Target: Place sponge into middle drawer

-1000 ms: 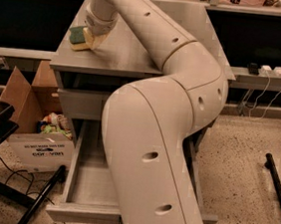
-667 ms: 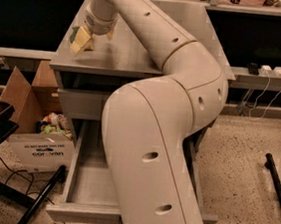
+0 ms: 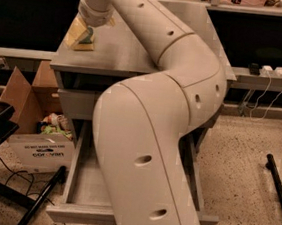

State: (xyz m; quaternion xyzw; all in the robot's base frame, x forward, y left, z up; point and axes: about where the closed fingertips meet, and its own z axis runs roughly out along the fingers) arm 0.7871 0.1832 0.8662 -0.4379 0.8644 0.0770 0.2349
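- Claw [image 3: 88,27] sits at the far left corner of the cabinet surface [image 3: 116,52]. It is released.
- Sponge [image 3: 78,36] lies flat on that corner, just below the claw, green side up.
- Middle drawer [image 3: 77,213] stands open, well below and nearer the camera. The carry likely runs back, then down.

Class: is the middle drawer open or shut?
Open: the middle drawer is pulled out, its floor showing. The sponge is not in it; it lies flat on the cabinet top, at the end effector.
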